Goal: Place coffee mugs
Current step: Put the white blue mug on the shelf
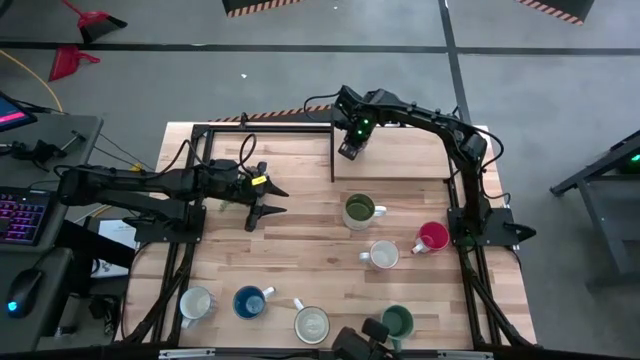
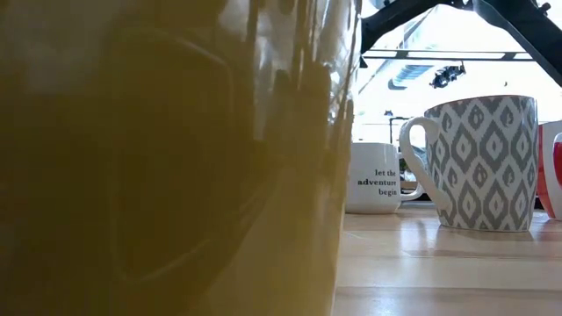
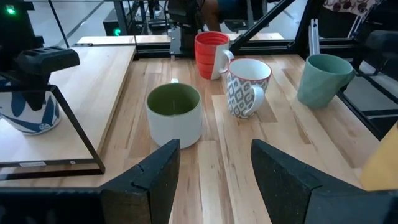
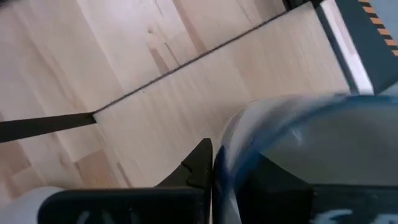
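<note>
Filling the left half of the low view, a glossy cream-yellow mug (image 2: 176, 158) stands right against the lens. Past it, right of centre, are a white mug (image 2: 382, 178) lettered "let the adventure begin", a white mug with a grey diamond pattern (image 2: 479, 162), and a sliver of the red mug (image 2: 553, 167) at the right edge.

From above, the wooden surface (image 1: 300, 250) carries the olive green mug (image 1: 359, 211) near the middle of the frame. The patterned mug sits lower right of it, and the red mug is farther right. Along the bottom edge sit a grey-white mug (image 1: 196, 303), the blue mug (image 1: 249, 302), a pale mug (image 1: 311, 324) and the teal green mug (image 1: 397, 321).

A white mug with blue markings (image 3: 28, 115) rests on the raised wooden platform (image 1: 400, 160) at upper centre. The right gripper (image 1: 350, 148) is directly over it. In the right wrist view its fingers (image 4: 199, 165) straddle the mug's rim, one outside the wall and one inside. Whether they pinch the wall or stand just off it, I cannot tell.

The left gripper (image 1: 268, 200) hangs above the surface at centre left, its fingers (image 3: 155, 174) partly open and holding nothing, pointing toward the olive green mug.
</note>
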`<state>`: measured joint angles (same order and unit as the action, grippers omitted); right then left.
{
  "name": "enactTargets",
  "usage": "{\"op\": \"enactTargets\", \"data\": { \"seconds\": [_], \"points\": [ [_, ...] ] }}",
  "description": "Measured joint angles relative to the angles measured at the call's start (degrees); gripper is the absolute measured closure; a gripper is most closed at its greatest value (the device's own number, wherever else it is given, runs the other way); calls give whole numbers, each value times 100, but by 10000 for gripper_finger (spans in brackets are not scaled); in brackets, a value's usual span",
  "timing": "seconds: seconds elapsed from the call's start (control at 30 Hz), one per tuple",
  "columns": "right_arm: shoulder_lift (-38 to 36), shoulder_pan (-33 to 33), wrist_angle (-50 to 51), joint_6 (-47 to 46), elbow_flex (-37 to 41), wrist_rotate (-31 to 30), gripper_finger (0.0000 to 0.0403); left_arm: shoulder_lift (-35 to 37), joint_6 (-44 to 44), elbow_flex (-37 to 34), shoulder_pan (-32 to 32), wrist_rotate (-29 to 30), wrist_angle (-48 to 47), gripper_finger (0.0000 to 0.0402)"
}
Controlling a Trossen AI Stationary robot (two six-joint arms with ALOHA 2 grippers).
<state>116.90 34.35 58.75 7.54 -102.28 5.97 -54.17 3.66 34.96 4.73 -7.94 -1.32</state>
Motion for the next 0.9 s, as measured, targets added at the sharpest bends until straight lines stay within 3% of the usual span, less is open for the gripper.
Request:
{"op": "enactTargets", "data": {
  "seconds": [0.4, 0.9],
  "points": [
    [0, -131, -32, 0, 0, -299, 304, 0, 0, 0, -1, 0, 2, 216],
    [-113, -140, 209, 43, -372, -659, 299, 0, 2, 0, 0, 0, -7, 216]
  ]
}}
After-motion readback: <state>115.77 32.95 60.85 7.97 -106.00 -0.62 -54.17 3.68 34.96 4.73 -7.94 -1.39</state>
